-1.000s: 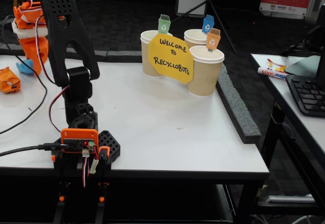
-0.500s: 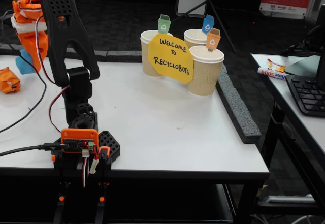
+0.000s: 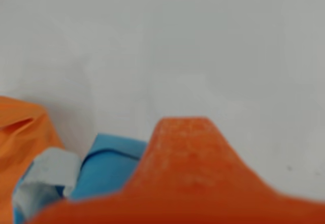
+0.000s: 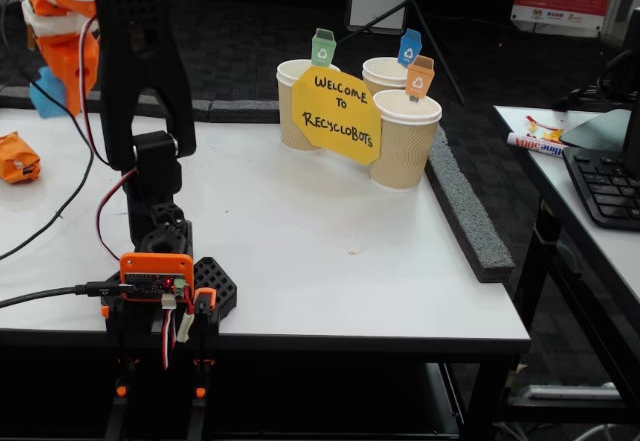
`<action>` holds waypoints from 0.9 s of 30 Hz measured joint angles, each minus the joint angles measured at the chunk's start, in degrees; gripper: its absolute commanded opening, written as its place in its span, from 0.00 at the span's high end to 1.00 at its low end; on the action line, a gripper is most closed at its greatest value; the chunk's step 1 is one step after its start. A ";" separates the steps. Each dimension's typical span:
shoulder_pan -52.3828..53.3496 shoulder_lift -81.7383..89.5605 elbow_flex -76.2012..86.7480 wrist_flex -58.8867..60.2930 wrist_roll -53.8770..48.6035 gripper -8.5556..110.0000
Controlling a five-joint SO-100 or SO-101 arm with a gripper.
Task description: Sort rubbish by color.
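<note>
While the gripper (image 4: 47, 89) is clamped on the blue wad (image 4: 46, 95), it hangs up off the tabletop (image 4: 300, 251), prob so the wad clears cup rims on the way over. Wrist view agrees: blue wad (image 3: 109, 165) sits pinched just beside the orange jaw, nothing but bare tabletop (image 3: 203, 46) past the tip. Orange wad (image 4: 18, 156) lies loose below and slightly to the side of the gripper, untouched, so it's likely next. Green wad not visible in either view. Cups (image 4: 405, 139) are grouped well away from the gripper w/ coloured tags (image 4: 410, 47) sticking up as colour targets. Blue tag marks the rear cup, so I'd guess that's the drop. Sign (image 4: 336, 114) partly hides the cups.
</note>
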 measured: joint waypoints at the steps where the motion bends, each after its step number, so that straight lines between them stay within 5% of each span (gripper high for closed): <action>1: 0.09 3.43 2.99 -0.79 0.00 0.93; 12: 3.16 42.10 29.18 -3.16 0.00 0.93; 27: 13.45 77.87 42.71 2.99 0.00 0.93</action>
